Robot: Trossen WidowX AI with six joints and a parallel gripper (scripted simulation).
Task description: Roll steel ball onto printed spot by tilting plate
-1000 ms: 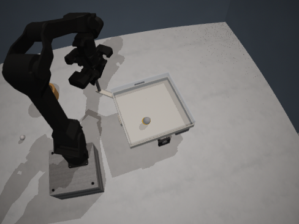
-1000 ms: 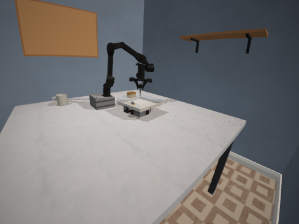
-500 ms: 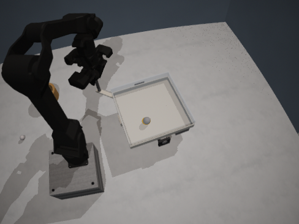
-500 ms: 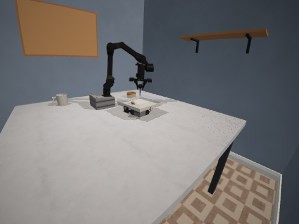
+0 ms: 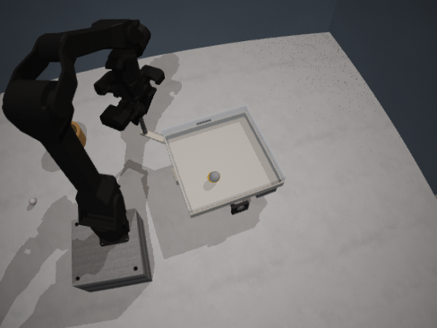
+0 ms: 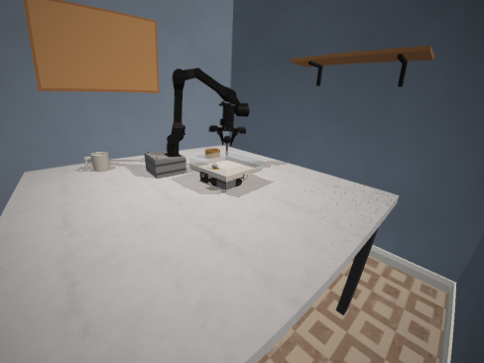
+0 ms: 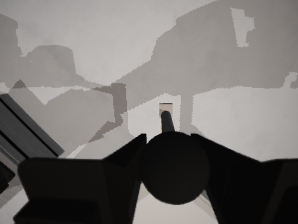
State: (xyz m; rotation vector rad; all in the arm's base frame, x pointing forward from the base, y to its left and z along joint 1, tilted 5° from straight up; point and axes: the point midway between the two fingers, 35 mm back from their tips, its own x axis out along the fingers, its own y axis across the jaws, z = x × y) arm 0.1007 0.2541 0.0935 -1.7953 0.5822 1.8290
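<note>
The square white-walled plate (image 5: 223,161) with its clear lid rests on a low stand; it also shows in the exterior view (image 6: 226,169). The steel ball (image 5: 215,176) lies left of the plate's middle, over the orange printed spot (image 5: 209,178), of which only a rim shows. A pale tab (image 5: 152,136) sticks out from the plate's back left corner, with a thin dark handle rod (image 5: 142,124) standing on it. My gripper (image 5: 135,112) is above the tab and shut on this rod. In the wrist view the rod's round top (image 7: 175,166) sits between my fingers, above the tab (image 7: 166,108).
An orange ring (image 5: 80,133) lies behind my arm, and a small white ball (image 5: 32,202) lies at the left. The arm's grey base block (image 5: 111,257) stands in front and to the left of the plate. A mug (image 6: 99,161) stands far left of the base.
</note>
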